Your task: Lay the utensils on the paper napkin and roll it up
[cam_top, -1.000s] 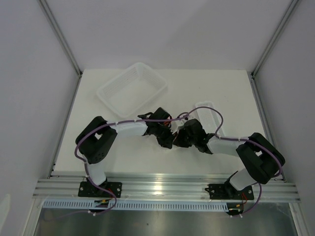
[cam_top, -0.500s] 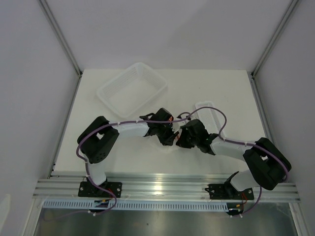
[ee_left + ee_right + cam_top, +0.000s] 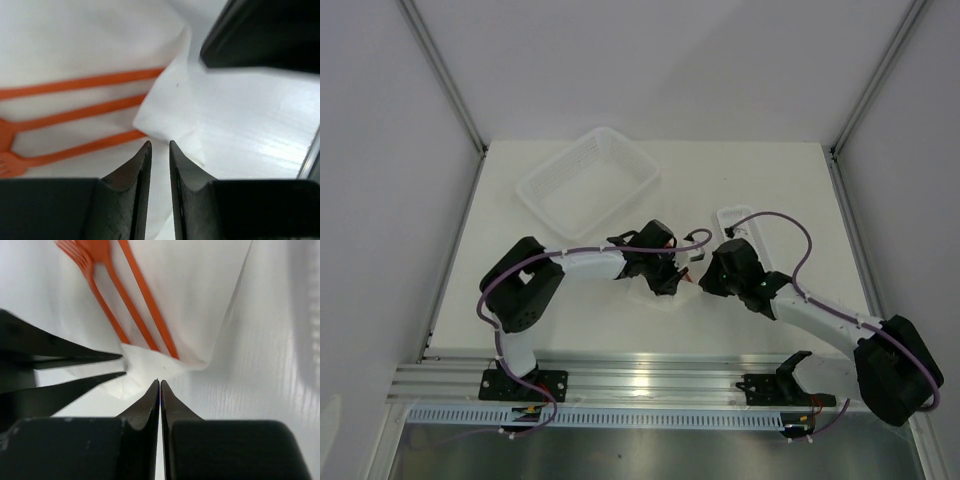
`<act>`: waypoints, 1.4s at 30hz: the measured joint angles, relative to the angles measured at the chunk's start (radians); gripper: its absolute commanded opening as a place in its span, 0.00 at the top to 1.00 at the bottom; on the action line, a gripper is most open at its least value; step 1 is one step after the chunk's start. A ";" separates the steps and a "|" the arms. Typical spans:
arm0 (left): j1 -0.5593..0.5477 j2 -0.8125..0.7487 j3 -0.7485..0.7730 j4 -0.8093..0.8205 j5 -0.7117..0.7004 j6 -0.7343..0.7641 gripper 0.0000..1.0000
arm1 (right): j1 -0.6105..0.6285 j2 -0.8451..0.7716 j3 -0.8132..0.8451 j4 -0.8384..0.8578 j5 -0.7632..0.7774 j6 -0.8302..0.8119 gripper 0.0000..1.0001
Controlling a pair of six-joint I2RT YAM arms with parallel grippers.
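Three utensils (image 3: 136, 315) are lying on the napkin (image 3: 190, 290) by the table's (image 3: 590, 330) near edge, one corner folded over their handles. Our right gripper (image 3: 159, 382) is clenching on nothing; the left gripper (image 3: 159, 144), barely parted, is maybe pinching paper, we cannot tell. We are fearing a loose roll letting handles slip out, or tearing.

White table (image 3: 780, 180), large white mesh basket (image 3: 588, 182) at eleven o'clock, narrow white tray (image 3: 738, 220) at two o'clock, both arms bent toward centre, left gripper (image 3: 666, 281) over the paper napkin (image 3: 653, 300), right gripper (image 3: 704, 279) just beside at its three o'clock
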 measured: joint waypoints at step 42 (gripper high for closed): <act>0.122 -0.117 -0.039 -0.227 0.030 -0.052 0.70 | -0.079 0.257 0.153 0.117 -0.100 -0.104 1.00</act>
